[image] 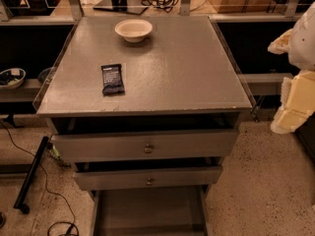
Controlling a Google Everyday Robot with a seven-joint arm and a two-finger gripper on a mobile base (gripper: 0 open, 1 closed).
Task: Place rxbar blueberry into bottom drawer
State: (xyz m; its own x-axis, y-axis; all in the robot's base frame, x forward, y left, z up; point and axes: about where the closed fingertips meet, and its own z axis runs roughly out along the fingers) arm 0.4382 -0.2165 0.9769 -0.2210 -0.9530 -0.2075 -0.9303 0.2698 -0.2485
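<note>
My cream-white gripper (pixel 295 100) hangs right of the grey metal counter (pixel 197 73), grip state I cannot tell; the flat dark-navy rxbar blueberry (pixel 112 79) lies far left, long axis front-to-back

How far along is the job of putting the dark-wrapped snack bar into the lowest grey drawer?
Done: the lowest grey metal drawer already stands pulled open. In hand: nothing visibly; the robot's pale gripper hangs at the right edge, apart from the cabinet. Left: the flat dark-wrapped snack bar lies on the grey cabinet top, so grasping, carrying and placing it all remain.
</note>
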